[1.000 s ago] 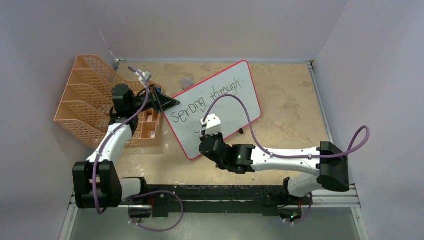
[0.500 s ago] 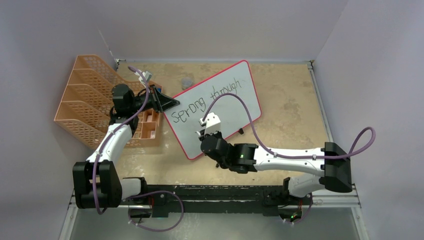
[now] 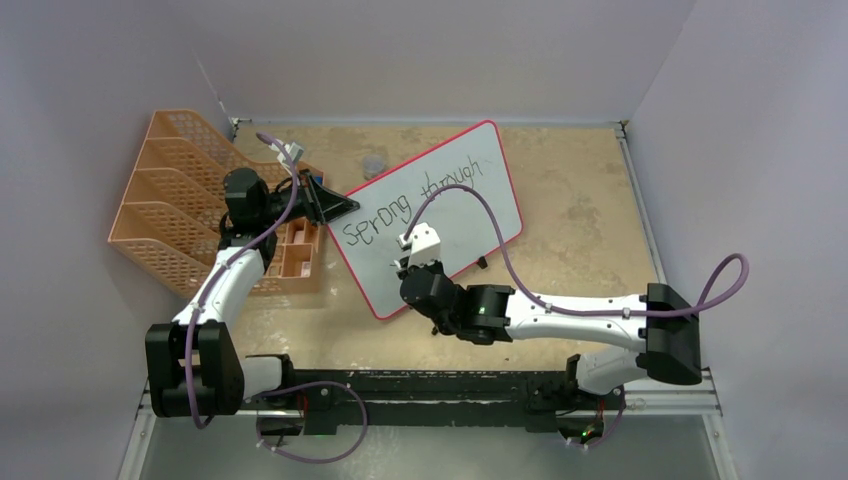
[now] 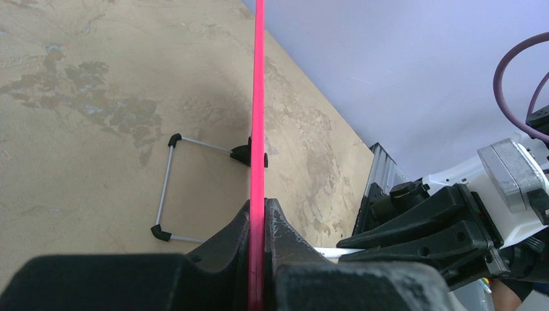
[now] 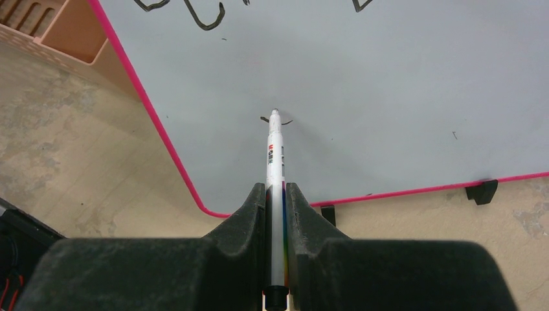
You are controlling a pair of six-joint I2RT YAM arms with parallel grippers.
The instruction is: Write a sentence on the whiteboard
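- The whiteboard [image 3: 440, 215] stands propped up on the sandy counter [image 3: 580, 220]. It's turned at a slant, with a pink frame all the way round.
- The left hand [image 4: 257, 217] is clamped on the whiteboard's left edge. In the wrist view both fingers pinch the pink frame, one on each face of the board.
- The right hand [image 5: 276, 194] sits in front of the whiteboard's lower part. It's clenched tight around a white marker [image 5: 276, 155] that pokes straight out from between the fingers.
- The marker's tip is touching the whiteboard's face, right on a tiny black stroke [image 5: 287, 122], a little way in from the lower rounded corner.
- The sentence [image 3: 412, 198] runs as one slanted line across the upper part of the whiteboard and reads something like "Sprong through". The tiny stroke sits below that line, well apart from it.
- Behind the whiteboard there's a thin wire stand [image 4: 167, 188] with black ends resting on the counter.
- Two little black feet [image 5: 482, 191] peek out under the whiteboard's lower edge.
- An orange mesh rack [image 3: 165, 200] sits off to the left of the whiteboard. A small orange box [image 3: 297, 250] sits between the two, just beside the pink frame.
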